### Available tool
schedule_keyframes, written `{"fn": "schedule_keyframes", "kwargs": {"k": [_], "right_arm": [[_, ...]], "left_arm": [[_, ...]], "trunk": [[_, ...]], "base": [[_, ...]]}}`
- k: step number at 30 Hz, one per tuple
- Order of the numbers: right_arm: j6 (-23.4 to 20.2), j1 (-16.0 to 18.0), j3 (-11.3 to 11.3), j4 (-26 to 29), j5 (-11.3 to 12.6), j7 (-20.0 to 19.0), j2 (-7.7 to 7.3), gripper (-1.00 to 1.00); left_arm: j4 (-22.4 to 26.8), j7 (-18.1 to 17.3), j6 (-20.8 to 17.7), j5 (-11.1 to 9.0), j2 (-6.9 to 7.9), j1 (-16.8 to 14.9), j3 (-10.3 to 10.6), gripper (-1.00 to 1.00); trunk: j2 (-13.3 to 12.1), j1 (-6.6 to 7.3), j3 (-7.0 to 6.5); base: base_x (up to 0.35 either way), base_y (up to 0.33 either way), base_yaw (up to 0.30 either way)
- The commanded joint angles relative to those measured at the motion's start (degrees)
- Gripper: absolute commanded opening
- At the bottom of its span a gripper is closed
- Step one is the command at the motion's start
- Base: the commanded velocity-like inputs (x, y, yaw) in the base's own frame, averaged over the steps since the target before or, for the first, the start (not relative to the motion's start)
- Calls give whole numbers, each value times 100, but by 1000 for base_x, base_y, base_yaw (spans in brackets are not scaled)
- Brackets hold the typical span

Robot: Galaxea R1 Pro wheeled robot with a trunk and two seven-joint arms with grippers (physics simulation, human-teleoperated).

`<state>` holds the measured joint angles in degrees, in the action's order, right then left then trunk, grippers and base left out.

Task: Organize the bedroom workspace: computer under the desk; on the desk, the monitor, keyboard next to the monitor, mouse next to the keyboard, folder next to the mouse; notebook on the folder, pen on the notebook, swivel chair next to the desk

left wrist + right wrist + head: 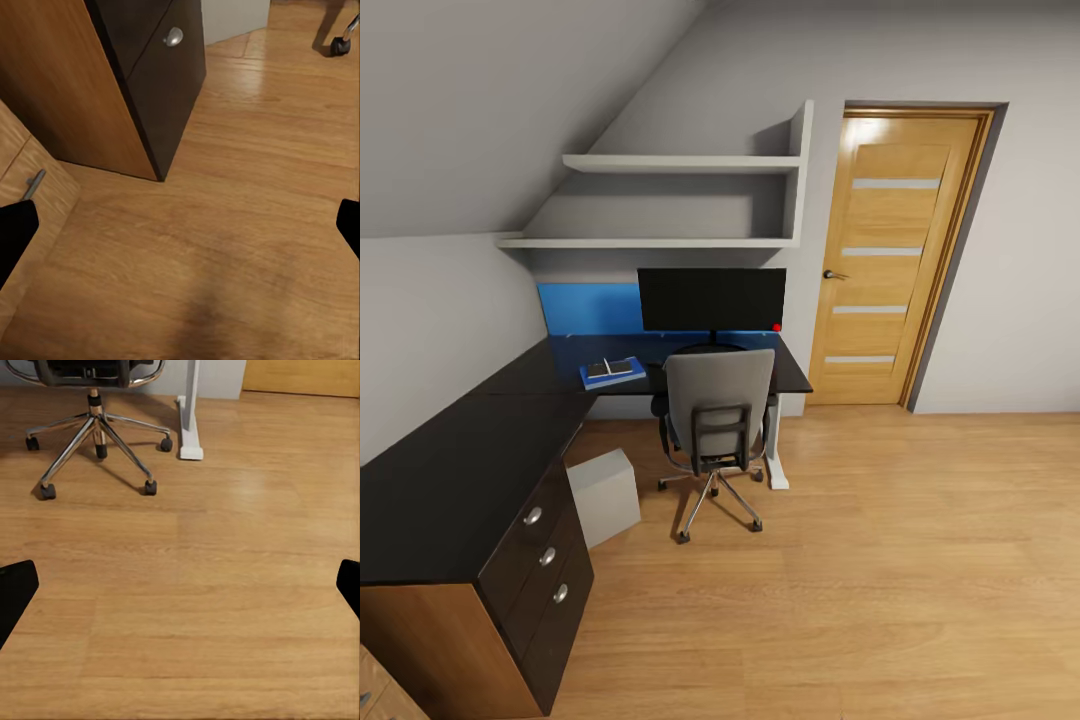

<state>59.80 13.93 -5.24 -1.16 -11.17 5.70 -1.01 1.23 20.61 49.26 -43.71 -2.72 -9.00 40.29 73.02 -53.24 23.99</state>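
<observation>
Nearest to us in the head view is the long black L-shaped desk [450, 480] with its drawer unit and round silver knobs, running away along our left side to the blue back panel; beneath its inner corner stands the plain light-grey box of the computer [606, 496], and on the far wing the wide black flat monitor [711, 298] sits upright; the bright-blue flat folder [612, 373] lies on the desk left of the monitor with a small greyish notebook [610, 368] on it, though we cannot tell whether a pen, keyboard or mouse is there; the grey upholstered swivel chair [716, 420] on its chrome five-legged base is tucked at the desk, its back toward us. Our left gripper [180, 232] and right gripper [180, 592] both hang over bare wooden floor [225, 585], fingers spread wide apart and holding nothing; the chair base lies ahead of the right fingers, so we judge the right arm nearer to it, while the drawer unit lies ahead of the left.
</observation>
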Motion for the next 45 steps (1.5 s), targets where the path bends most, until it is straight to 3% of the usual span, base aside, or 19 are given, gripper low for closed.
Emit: {"fn": "schedule_keyframes", "kwargs": {"k": [1,8,13,45], "right_arm": [[17,5,-43,-13,-66,35,-1,100],[-1064,-4,-39,-14,-70,36,2,100],[-1546,-4,-39,-12,-70,42,-3,100],[-1674,-4,-39,-9,-70,40,-2,100]], "left_arm": [[0,58,-54,2,-1,-4,49,100],[0,58,-281,-4,4,-5,43,100],[0,54,-286,-8,14,-5,33,100],[0,57,-292,-5,8,-2,32,100]], "trunk": [[4,0,6],[4,0,6],[4,0,6],[4,0,6]], "base": [[0,0,0],[0,0,0],[0,0,0],[0,0,0]]}}
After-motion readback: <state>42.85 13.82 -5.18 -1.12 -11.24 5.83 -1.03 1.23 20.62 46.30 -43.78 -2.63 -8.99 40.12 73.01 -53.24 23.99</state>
